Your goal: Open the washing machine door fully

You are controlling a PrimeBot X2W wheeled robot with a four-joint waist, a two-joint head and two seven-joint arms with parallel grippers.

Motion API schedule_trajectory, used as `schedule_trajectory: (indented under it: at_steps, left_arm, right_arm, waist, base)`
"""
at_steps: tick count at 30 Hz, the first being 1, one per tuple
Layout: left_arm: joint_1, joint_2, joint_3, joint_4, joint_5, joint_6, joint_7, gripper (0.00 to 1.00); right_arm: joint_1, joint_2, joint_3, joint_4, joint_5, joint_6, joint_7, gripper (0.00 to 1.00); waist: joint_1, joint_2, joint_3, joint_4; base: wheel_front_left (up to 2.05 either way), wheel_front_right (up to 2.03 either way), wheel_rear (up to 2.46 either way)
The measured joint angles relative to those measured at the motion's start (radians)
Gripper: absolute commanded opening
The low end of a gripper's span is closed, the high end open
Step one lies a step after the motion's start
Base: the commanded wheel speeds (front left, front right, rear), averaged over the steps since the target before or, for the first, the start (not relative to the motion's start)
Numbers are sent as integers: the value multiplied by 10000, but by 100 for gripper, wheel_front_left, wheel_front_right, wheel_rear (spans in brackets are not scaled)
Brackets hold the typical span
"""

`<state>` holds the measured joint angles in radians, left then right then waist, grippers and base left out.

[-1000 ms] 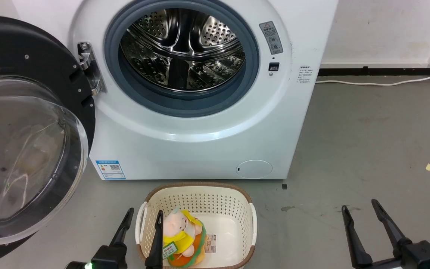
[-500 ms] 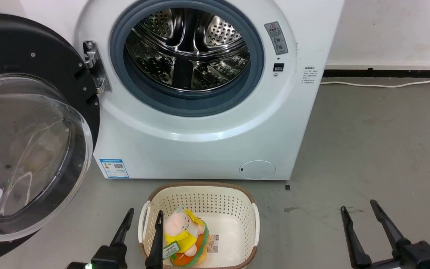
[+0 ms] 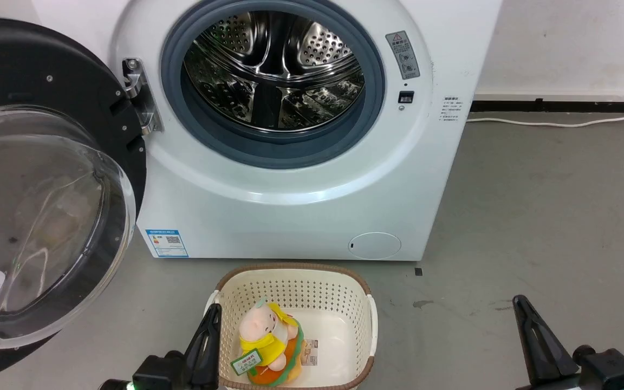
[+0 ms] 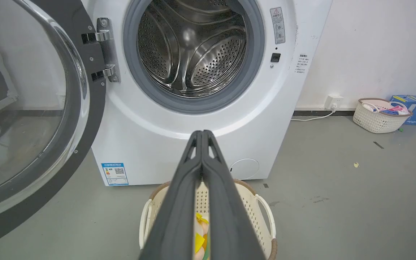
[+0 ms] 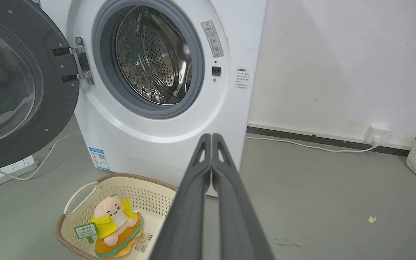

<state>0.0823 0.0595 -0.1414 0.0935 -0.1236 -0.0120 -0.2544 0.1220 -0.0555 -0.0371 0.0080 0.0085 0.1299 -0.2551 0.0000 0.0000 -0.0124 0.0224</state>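
Observation:
The washing machine door point(image 3: 25, 70) hangs swung wide to the left on its steel hinge point(image 3: 137, 95), its glossy black ring and bulging clear glass bowl point(image 3: 36, 216) facing me. The same door point(image 4: 85, 108) shows at the left of the left wrist view and the door point(image 5: 49, 90) at the left of the right wrist view. The steel drum point(image 3: 274, 70) lies exposed inside the grey rubber ring. My left gripper point(image 3: 212, 314) is shut, empty, low beside the basket. My right gripper point(image 3: 520, 303) is shut, empty, over bare floor at the lower right. Both are well apart from the door.
A cream basket point(image 3: 355, 292) with a plush toy point(image 3: 266, 341) sits on the floor in front of the machine. A white power strip point(image 5: 5, 169) and cable lie under the door. A wall socket point(image 5: 376, 133), a second basket point(image 4: 377, 115) and a blue box point(image 4: 415, 106) stand at the right.
Both grippers have closed from open to shut. The head camera has shifted slightly, so the machine sits a little further right in the picture. The door has not moved.

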Motion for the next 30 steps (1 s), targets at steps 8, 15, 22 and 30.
schedule_trajectory:
  at_steps: [8,15,22,30]
  left_arm:
    - [-6,-8,73,-23,50,2,176,0]
    - [-16,-10,188,-58,81,2,324,0]
    - [-38,-13,259,-134,171,2,462,0]
    - [-58,-19,328,-203,253,4,625,0]
  right_arm:
    - [-31,0,23,-2,0,0,169,0]
    - [-41,0,46,-2,0,0,318,0]
    - [-96,0,73,-6,0,0,472,0]
    - [-135,2,92,-6,0,0,627,0]
  waist:
    - [0,0,9,-15]
    - [0,0,16,-29]
    - [0,0,24,-44]
    - [0,0,32,-58]
  base:
    - [0,0,0]
    - [0,0,0]
    - [0,0,0]
    - [0,0,0]
